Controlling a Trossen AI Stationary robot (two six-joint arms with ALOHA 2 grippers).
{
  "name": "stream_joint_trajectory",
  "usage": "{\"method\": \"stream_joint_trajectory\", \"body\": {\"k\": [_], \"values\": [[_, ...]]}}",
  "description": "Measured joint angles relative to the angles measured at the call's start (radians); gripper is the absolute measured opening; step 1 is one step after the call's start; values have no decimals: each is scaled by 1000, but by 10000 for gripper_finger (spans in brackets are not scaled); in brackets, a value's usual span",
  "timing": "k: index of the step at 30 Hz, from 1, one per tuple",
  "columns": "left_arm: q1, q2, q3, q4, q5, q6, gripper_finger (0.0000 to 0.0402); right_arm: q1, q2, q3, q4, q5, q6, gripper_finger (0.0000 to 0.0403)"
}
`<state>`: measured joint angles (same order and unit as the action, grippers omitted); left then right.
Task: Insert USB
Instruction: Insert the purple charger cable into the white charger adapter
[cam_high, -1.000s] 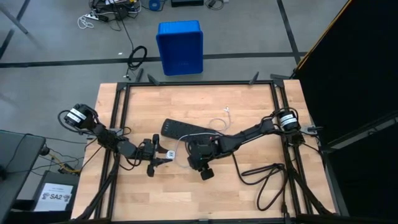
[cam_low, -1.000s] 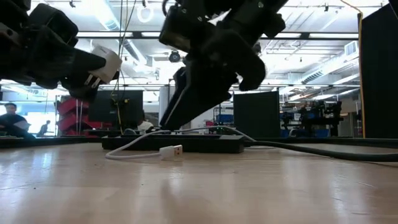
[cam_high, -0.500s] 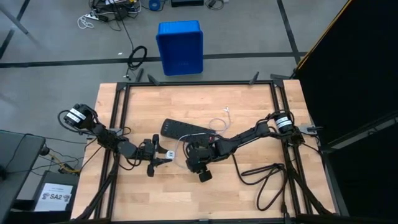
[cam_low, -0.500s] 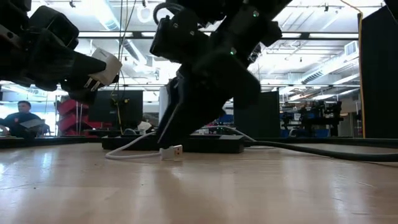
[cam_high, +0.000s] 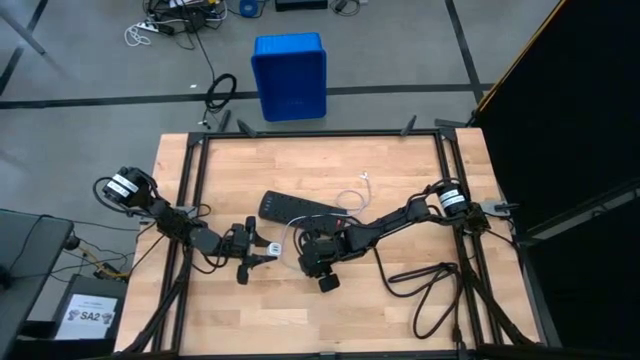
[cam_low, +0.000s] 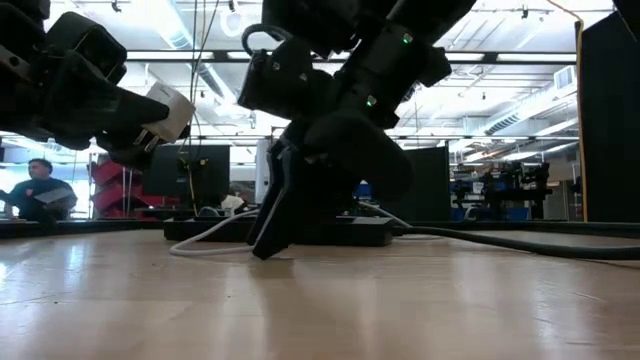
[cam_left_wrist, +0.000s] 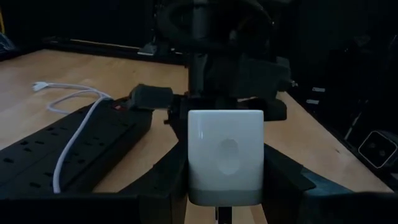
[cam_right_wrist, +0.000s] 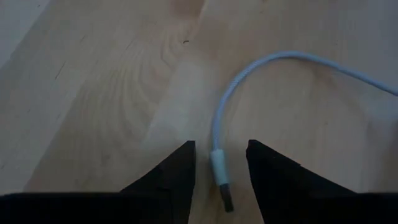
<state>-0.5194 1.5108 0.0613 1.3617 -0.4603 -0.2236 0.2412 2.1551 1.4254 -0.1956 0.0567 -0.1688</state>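
On table (cam_high: 400, 310): one USB (cam_right_wrist: 219, 163), one power strip (cam_high: 300, 208), two arms.

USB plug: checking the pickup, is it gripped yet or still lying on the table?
Lying on the table. The USB plug sits between the right claw's open fingers, not pinched.

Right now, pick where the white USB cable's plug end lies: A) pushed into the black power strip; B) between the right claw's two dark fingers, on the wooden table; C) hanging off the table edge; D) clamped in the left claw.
B: the right wrist view shows the white USB cable's plug end lying on the wooden table between the right claw's spread fingers, not yet gripped.
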Motion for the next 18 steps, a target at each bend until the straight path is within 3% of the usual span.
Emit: {"method": "stream_joint_trajectory", "body": {"k": [13,18], "values": [[0,0,0,-7,0,-17,126,-1,-2,6,-56,0,21,94],[0,0,0,-8,0,-17,126,-2,2,90,-230,8,18,92]]}}
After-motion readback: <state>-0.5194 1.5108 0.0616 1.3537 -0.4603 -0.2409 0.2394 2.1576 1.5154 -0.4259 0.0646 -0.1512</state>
